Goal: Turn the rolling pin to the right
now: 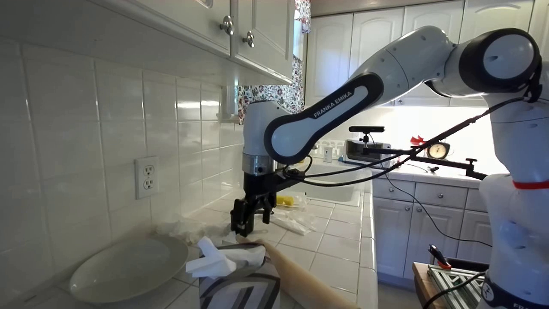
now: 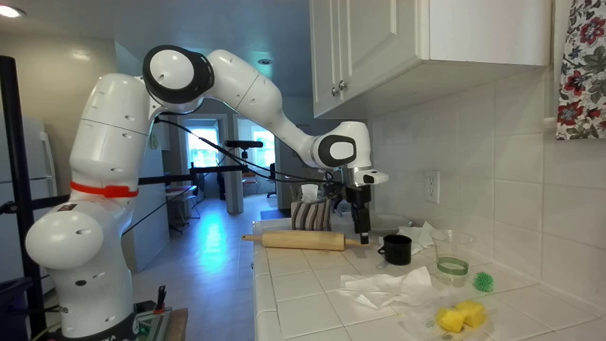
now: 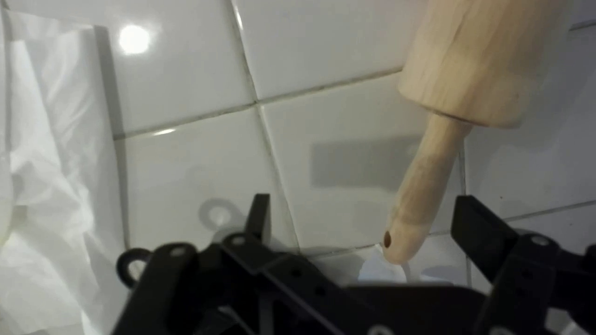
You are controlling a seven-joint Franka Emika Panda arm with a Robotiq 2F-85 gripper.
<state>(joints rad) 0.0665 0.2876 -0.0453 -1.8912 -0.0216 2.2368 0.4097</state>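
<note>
White in front of a beige wall (image 2: 66, 59), a refrigerator (image 2: 35, 142) stands at the far left of the room in an exterior view, behind the white jointed robot arm (image 2: 109, 99). Past it, a grey floor (image 2: 232, 289) catching a blue glare runs back toward bright windows (image 2: 202, 144). Next comes the bench (image 2: 303, 284), laid with glossy white square tiles. Across its far part lies the pale tan wooden rolling pin (image 2: 303, 240), its left handle at the long edge, beside a tissue box (image 2: 310, 215) with dark and pale stripes. At the pin's right handle is the black two-jawed pincer (image 3: 363, 209), pointing down and spread wide; the wrist view shows the handle's holed tip between the jaws, with a gap to either side. Farther right are crumpled white paper (image 2: 402, 286), a small black mug (image 2: 397, 250), a clear plastic cup (image 2: 450, 246) with a green band, yellow lumps (image 2: 452, 318) on clear wrap (image 2: 423, 321) and a spiky green ball (image 2: 483, 282). White wall tiles (image 2: 516, 161) with an outlet (image 2: 432, 186) rise behind, under a white cabinet (image 2: 378, 47); a red-flowered curtain (image 2: 582, 76) hangs at the far right.

In an exterior view a white oval plate (image 1: 128, 270) sits at the left near the wall tiles, then a white sink basin (image 1: 339, 194) is let into the bench, and a silvery oven (image 1: 355, 151) stands beyond, under white cupboards (image 1: 330, 51).
</note>
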